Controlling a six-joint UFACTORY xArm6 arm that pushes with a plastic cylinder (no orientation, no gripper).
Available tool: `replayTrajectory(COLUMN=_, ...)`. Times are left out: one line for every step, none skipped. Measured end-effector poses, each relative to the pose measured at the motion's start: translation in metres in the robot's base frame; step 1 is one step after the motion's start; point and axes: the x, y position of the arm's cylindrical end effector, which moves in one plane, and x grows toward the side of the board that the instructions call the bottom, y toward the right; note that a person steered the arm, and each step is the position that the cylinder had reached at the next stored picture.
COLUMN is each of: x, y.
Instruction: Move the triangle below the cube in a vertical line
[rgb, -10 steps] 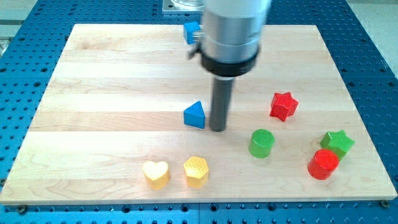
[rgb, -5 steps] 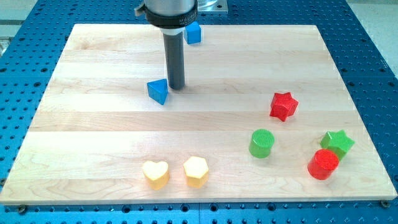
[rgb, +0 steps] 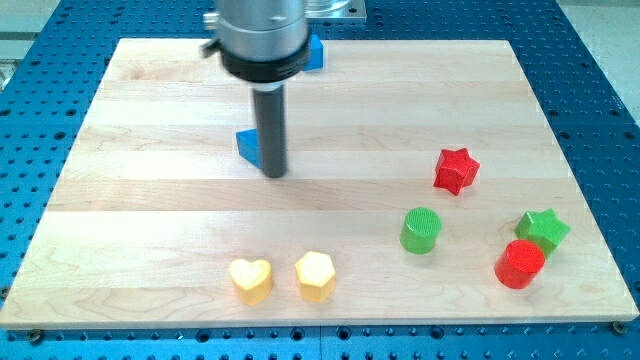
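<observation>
The blue triangle (rgb: 248, 146) lies left of the board's middle, partly hidden behind my rod. My tip (rgb: 273, 173) rests on the board at the triangle's lower right, touching or nearly touching it. The blue cube (rgb: 315, 53) sits near the view's top edge of the board, mostly hidden by the arm's grey body; only its right part shows. The triangle lies below the cube and off to its left.
A red star (rgb: 456, 169), green cylinder (rgb: 421, 230), green star (rgb: 543, 229) and red cylinder (rgb: 520, 264) stand at the right. A yellow heart (rgb: 250, 280) and yellow hexagon (rgb: 315, 276) sit near the bottom edge of the wooden board (rgb: 150, 220).
The triangle was pushed up and to the left from the middle of the board. My tip then moved from the triangle's right side down to its lower right.
</observation>
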Motion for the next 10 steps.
replayTrajectory(x=-0.015, y=-0.039)
replayTrajectory(x=-0.057, y=-0.036)
replayTrajectory(x=-0.116, y=-0.016)
replayTrajectory(x=-0.113, y=0.036)
replayTrajectory(x=-0.103, y=0.033)
replayTrajectory(x=-0.104, y=0.033)
replayTrajectory(x=-0.102, y=0.033)
replayTrajectory(x=-0.102, y=0.033)
replayTrajectory(x=-0.101, y=0.02)
replayTrajectory(x=-0.083, y=-0.017)
